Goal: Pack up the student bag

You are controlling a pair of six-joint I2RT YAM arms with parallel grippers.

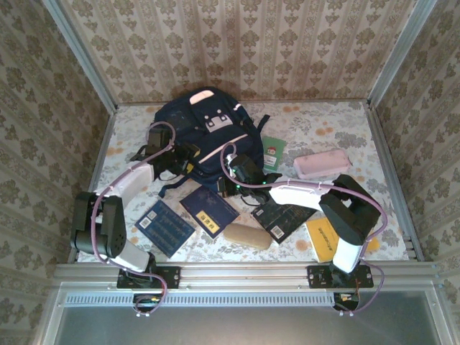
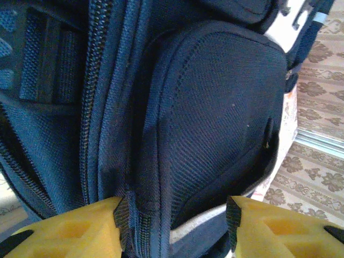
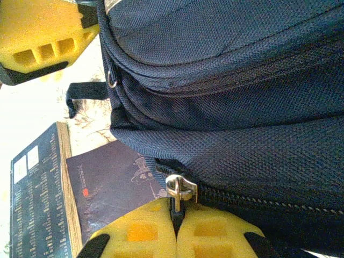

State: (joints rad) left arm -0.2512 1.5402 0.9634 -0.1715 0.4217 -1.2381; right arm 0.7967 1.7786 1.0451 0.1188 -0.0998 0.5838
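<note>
- We see the large navy-blue fabric student bag lying flat on the floral tabletop.
- At the bag's near-left side, the left gripper is released, its jaws apart astride the bag's padded side pocket.
- At the bag's near edge, the right gripper is clenched on a small metal zipper pull.
- A dark blue book lies just in front of the bag.
</note>
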